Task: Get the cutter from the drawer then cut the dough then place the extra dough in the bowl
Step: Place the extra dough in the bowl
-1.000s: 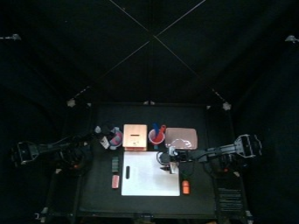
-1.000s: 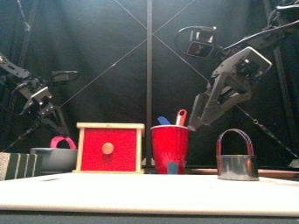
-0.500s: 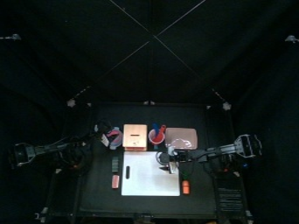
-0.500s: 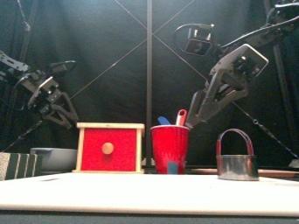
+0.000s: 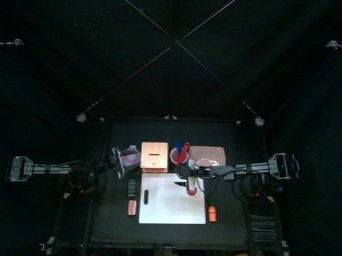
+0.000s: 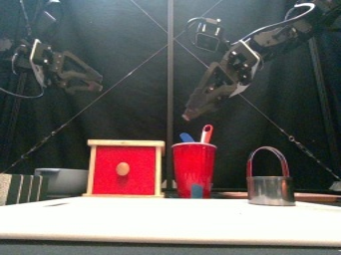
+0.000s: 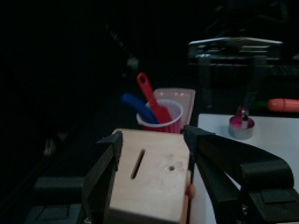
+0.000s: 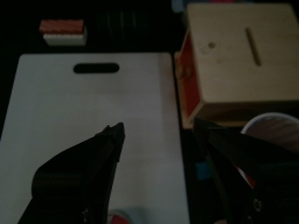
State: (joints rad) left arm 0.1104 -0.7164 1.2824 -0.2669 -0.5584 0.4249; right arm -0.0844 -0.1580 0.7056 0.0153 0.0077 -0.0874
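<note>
l gripper [image 7: 155,138] hangs jaws apart aimed at box [image 6: 126,151], r gripper [image 8: 159,129] likewise above board [image 8: 93,105], rising away from cutter [image 6: 270,187] there

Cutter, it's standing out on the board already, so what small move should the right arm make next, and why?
Probably keep raising the right gripper away from the cutter. Its jaws are open and empty, high above the board, and the cutter stands upright there with nothing touching it.
</note>
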